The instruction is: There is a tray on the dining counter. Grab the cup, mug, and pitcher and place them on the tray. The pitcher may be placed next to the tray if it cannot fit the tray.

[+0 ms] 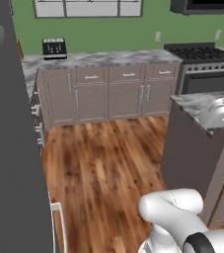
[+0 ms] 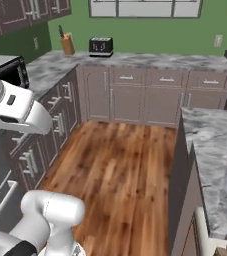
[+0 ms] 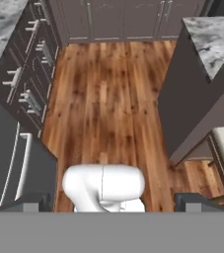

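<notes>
Marbled dining counter (image 3: 209,42) apparently right of open end effector (image 3: 111,202).

- The brown plank floor (image 1: 103,163) looks like shiny wood with dark and light streaks.
- The grey-white dining counter (image 2: 217,165), at 3 o'clock in the right base view, looks like smooth marbled stone.
- The long grey-white worktop (image 1: 103,58) at 12 o'clock looks like the same marbled stone.
- The brown-grey cabinet doors (image 1: 108,96) look matt, with thin shiny metal handles.
- The green wall (image 1: 108,29) looks flat and matt.
- The small black toaster (image 2: 100,46) looks shiny.
- The black stove (image 1: 202,66) looks like dark metal.
- The robot's white arm (image 1: 175,210) looks like smooth, glossy plastic.
</notes>
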